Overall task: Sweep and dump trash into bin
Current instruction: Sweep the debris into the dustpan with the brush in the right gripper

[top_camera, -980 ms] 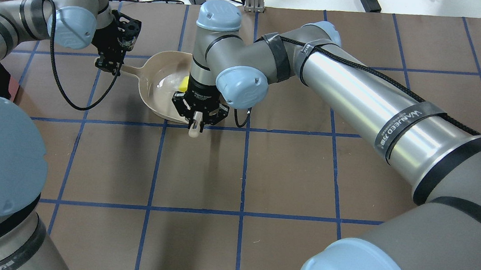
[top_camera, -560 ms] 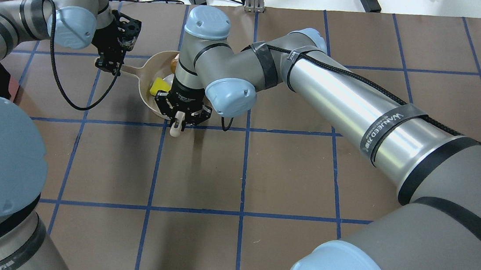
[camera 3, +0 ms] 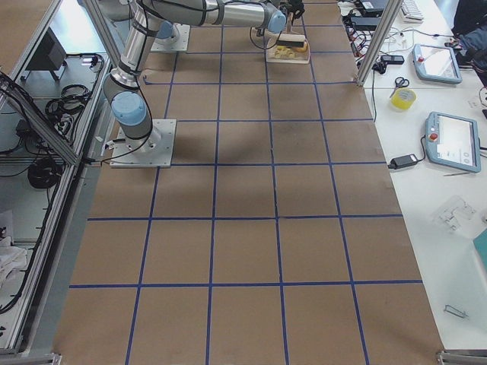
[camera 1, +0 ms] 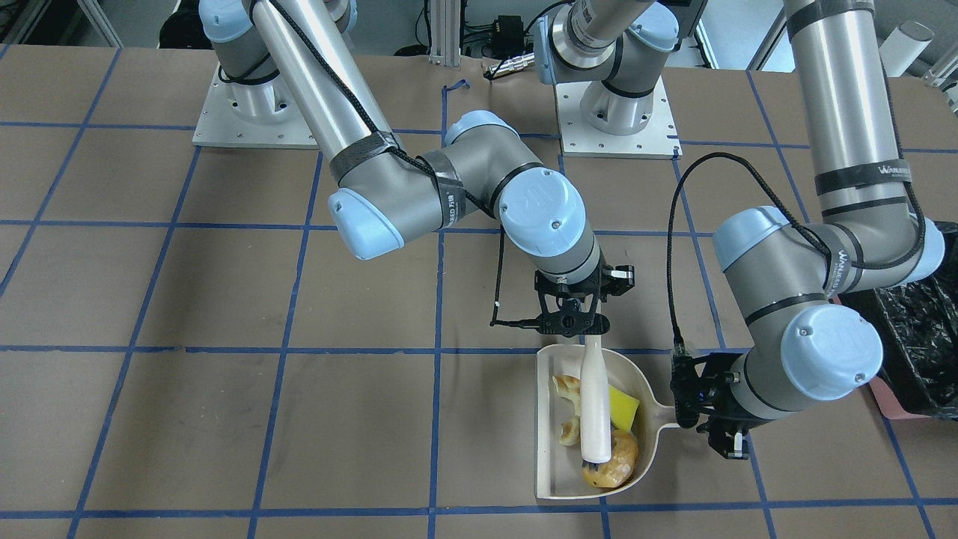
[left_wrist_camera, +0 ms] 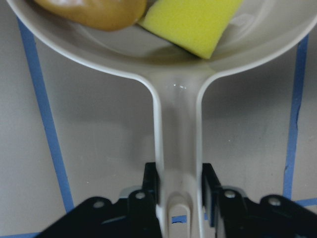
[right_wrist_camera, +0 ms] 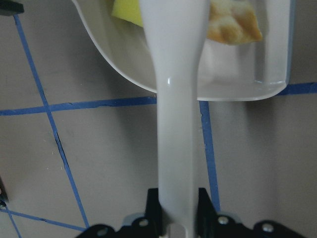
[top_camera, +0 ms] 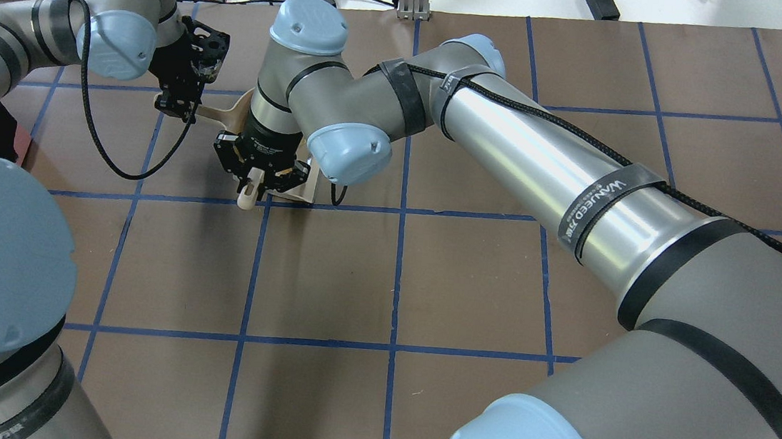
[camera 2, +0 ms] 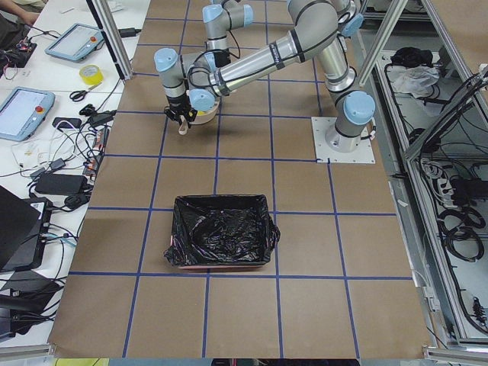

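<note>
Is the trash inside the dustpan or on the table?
Inside: the lump, sponge and croissant all lie in the dustpan.

Brown table (top_camera: 328,278) gridded with blue tape (top_camera: 397,285), white side bench (camera 3: 449,190), tangled cables (camera 2: 76,122)

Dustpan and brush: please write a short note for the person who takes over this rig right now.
Left gripper: shut on the dustpan handle; dustpan rests on the table.
Right gripper: shut on the brush, whose head is in the dustpan.
Trash: lump, sponge and croissant lie in the dustpan.
Bin: on the table at the robot's left, apart from the dustpan.
Done: sweeping. Left: lift the brush clear, carry the dustpan to the bin, tip it.
</note>
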